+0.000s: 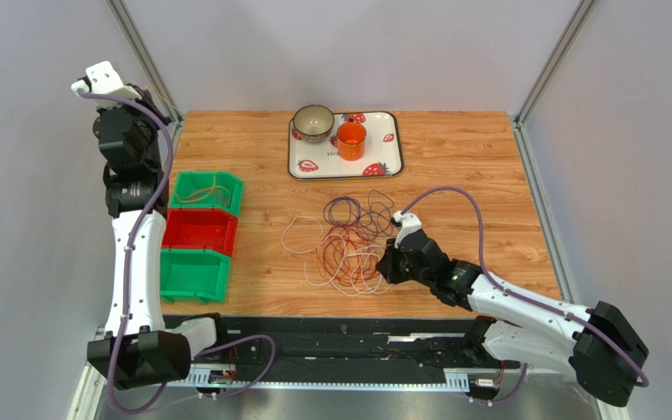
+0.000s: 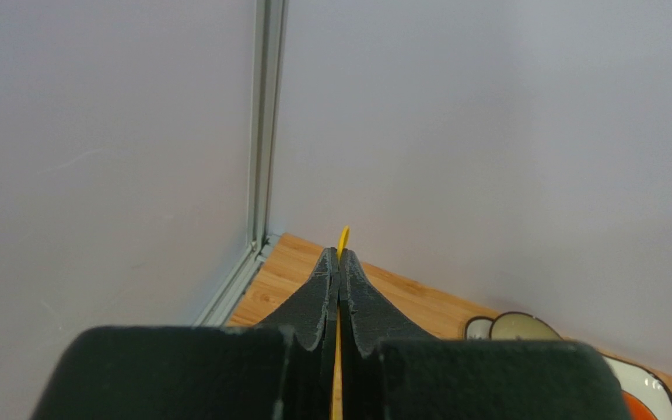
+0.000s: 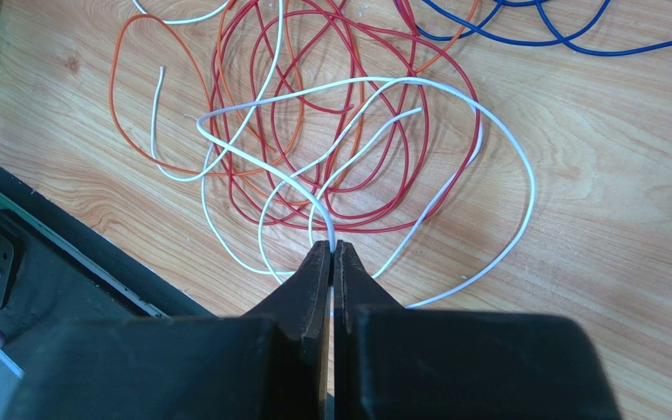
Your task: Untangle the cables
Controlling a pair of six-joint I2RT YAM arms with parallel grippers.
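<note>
The cables [image 1: 348, 241] lie in a loose tangle at the middle of the table. In the right wrist view I make out white [image 3: 532, 188], dark red [image 3: 475, 114], orange [image 3: 113, 70] and blue [image 3: 576, 44] loops. My right gripper [image 3: 332, 248] is low at the tangle's near right edge [image 1: 392, 262], shut on the white cable. My left gripper [image 2: 341, 255] is raised high at the far left [image 1: 154, 105], pointing at the back corner. It is shut on a thin yellow cable [image 2: 343, 238] that pokes out past its tips.
Three bins stand in a row on the left: a green one [image 1: 233, 194] with yellowish loops in it, a red one [image 1: 199, 232] and another green one [image 1: 192, 273]. A strawberry tray [image 1: 392, 157] at the back holds a bowl [image 1: 313, 122] and an orange cup [image 1: 351, 140].
</note>
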